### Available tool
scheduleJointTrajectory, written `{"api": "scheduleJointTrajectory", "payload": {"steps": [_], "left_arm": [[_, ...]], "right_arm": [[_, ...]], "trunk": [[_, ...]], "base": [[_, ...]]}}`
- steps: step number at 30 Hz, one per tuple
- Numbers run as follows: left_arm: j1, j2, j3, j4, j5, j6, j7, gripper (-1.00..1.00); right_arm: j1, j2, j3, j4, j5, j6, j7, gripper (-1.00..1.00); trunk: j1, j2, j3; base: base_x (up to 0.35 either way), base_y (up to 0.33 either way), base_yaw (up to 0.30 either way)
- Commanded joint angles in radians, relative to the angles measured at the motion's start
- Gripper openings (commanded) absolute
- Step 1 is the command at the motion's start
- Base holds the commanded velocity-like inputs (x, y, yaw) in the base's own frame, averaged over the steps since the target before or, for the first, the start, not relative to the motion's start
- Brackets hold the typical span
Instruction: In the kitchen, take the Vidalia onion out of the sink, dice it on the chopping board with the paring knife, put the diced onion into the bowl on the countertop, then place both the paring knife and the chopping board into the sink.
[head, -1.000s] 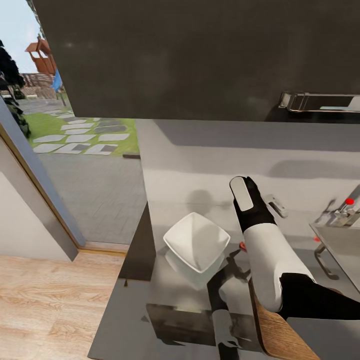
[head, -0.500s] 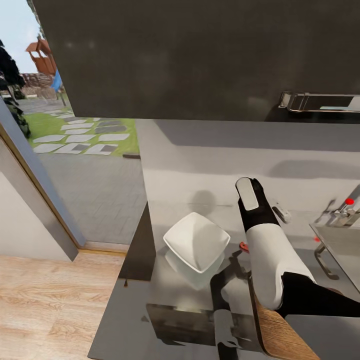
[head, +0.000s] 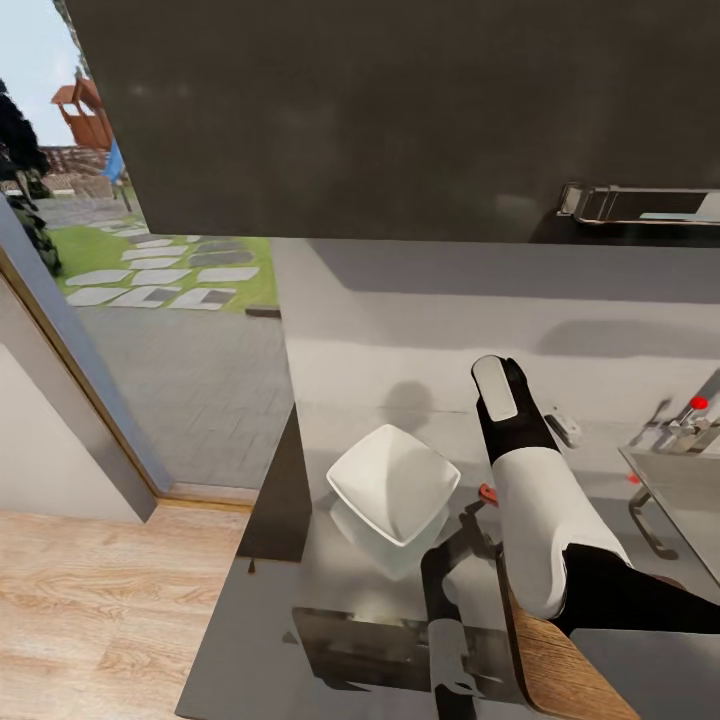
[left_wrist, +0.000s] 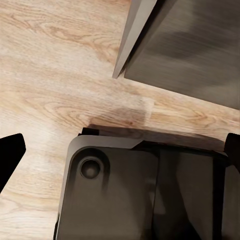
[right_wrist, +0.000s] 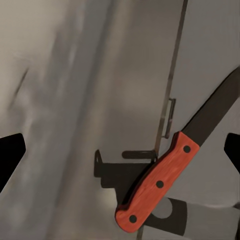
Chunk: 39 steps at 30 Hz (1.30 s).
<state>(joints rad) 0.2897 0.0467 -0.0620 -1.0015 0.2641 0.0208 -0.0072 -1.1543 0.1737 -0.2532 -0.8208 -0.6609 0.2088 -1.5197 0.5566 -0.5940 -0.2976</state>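
- The right arm (head: 545, 520) reaches forward and up from the head view's lower right: black upper segment, white forearm, black wrist.
- The right gripper (right_wrist: 120, 150) has its black fingertips (right_wrist: 10, 155) spread wide apart, nothing between them.
- The left gripper (left_wrist: 120, 150) likewise has its fingertips (left_wrist: 10, 155) spread, pointing down.

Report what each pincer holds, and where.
Nothing: the left pincer and right pincer gape open; the red-handled, dark-bladed paring knife lies ungripped beyond.
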Motion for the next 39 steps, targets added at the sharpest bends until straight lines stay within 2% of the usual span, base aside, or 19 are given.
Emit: {"api": "scheduleJointTrajectory", "payload": {"steps": [1,9,14,23,39], "left_arm": [[0.0,0.001,-0.002,-0.002,0.01,0.002,-0.001,1.0],[0.0,0.001,-0.002,-0.002,0.01,0.002,-0.001,1.0],[0.0,0.001,-0.002,-0.002,0.01,0.002,-0.001,1.0],[0.0,0.001,-0.002,-0.001,0.01,0.002,-0.001,1.0],[0.0,0.001,-0.002,0.0,0.01,0.002,0.0,1.0]], "right_arm": [[-0.001,0.001,-0.005,-0.001,-0.002,0.011,-0.004,1.0],[-0.001,0.001,-0.056,0.004,-0.001,0.011,-0.002,1.0],[-0.001,0.001,-0.072,0.007,0.0,0.011,0.004,1.0],[-0.001,0.001,-0.078,0.032,0.001,0.01,0.012,1.0],[0.002,0.001,-0.079,0.055,0.001,0.009,0.035,1.0]], "trunk": [[0.0,-0.001,-0.001],[0.0,-0.001,-0.001],[0.0,-0.001,-0.001],[0.0,-0.001,-0.004],[0.0,-0.001,-0.028]], "base": [[0.0,0.0,0.0],[0.0,0.0,0.0],[0.0,0.0,0.0],[0.0,0.0,0.0],[0.0,0.0,0.0]]}}
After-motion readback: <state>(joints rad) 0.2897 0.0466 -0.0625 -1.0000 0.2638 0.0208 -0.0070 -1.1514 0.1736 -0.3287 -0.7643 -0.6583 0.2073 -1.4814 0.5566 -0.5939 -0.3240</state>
